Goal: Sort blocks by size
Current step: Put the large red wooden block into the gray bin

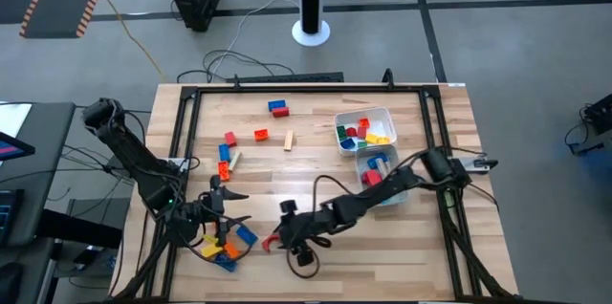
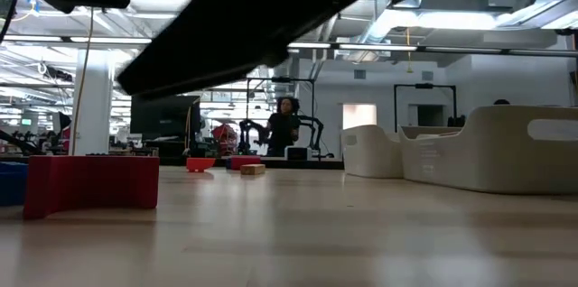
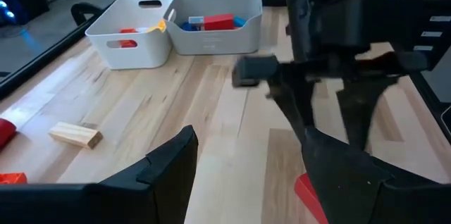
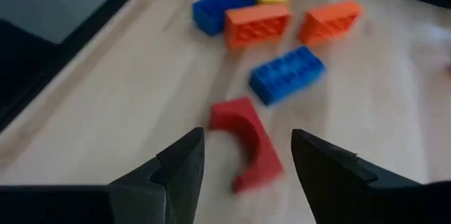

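- Right tool hangs released over a red arched block, near the table's front edge.
- Left tool, fingers spread, hovers beside the block pile.

Wood table: scattered blocks, two white tubs.

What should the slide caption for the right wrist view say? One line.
Right claw open just above a red arch-shaped plastic brick, blue, orange and yellow bricks beyond.

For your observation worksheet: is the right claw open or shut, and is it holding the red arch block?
Open, holding nothing. The right claw has its fingers spread, and the red arch block lies on the table below them.
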Action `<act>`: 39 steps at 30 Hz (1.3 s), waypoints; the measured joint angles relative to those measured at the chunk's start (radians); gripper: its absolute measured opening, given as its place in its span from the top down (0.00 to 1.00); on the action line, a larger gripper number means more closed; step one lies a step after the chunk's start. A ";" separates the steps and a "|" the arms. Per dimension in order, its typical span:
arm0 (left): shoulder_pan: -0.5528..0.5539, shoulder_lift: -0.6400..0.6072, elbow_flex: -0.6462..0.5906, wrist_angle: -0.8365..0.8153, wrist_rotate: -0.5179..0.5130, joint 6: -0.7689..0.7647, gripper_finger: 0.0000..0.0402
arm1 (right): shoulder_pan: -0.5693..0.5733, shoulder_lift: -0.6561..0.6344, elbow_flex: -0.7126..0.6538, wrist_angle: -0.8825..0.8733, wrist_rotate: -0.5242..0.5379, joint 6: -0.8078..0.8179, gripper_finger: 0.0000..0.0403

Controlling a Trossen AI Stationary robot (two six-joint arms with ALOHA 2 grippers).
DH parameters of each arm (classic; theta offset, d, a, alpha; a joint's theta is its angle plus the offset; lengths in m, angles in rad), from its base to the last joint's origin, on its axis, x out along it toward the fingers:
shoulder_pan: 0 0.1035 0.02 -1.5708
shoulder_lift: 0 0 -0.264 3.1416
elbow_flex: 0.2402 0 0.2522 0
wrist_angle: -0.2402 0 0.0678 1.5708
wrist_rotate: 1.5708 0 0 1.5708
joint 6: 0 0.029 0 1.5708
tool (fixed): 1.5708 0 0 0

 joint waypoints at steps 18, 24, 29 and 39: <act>0.000 0.000 -0.001 -0.055 0.002 -0.057 0.39 | -0.058 0.158 0.107 -0.077 -0.074 -0.061 0.45; 0.000 0.000 -0.001 -0.056 0.002 -0.069 0.39 | -0.061 0.155 0.108 -0.088 -0.074 -0.061 0.66; 0.000 0.000 -0.001 -0.061 0.001 -0.090 0.39 | -0.061 0.154 0.109 -0.095 -0.071 -0.057 0.71; 0.000 0.001 -0.014 -0.061 -0.002 -0.128 0.39 | -0.095 0.006 0.107 -0.431 0.145 0.068 0.70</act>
